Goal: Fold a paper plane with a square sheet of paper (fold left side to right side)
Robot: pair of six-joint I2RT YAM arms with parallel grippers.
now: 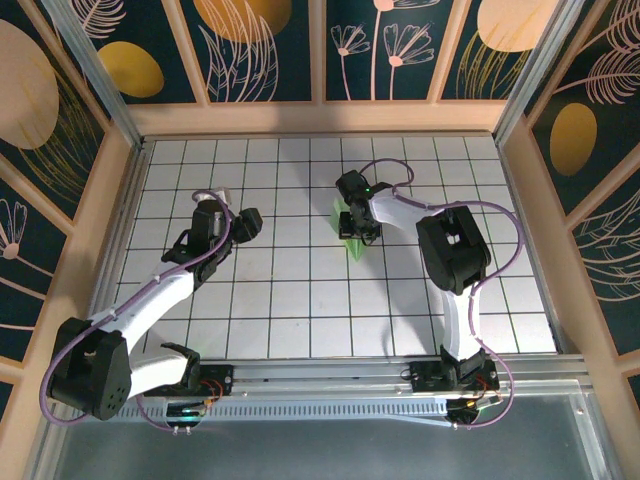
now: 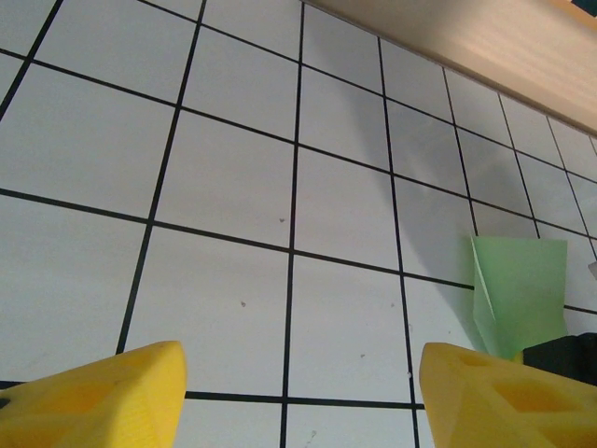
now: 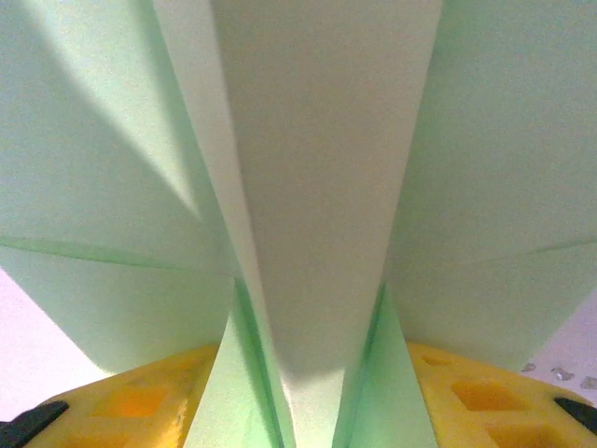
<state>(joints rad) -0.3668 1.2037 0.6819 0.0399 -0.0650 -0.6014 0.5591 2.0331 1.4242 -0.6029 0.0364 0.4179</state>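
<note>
Paper plane (image 1: 352,246), nose nearward — axis far-to-near

You're looking at a white table (image 1: 280,300) with a black grid and a wood rail along the far, left and right edges. A pale-green paper plane (image 1: 350,235) lies on it, right of centre, nearer the far edge. It's creased, with its narrow end toward the near edge.

Bright, even overhead light on white grid-tiled table (image 1: 300,300); shadows soft, diffuse. Faint grey shadow near table's far edge, left wrist view. Pale-green folded paper (image 3: 317,187) close-up, blurred, shaded along centre fold.
</note>
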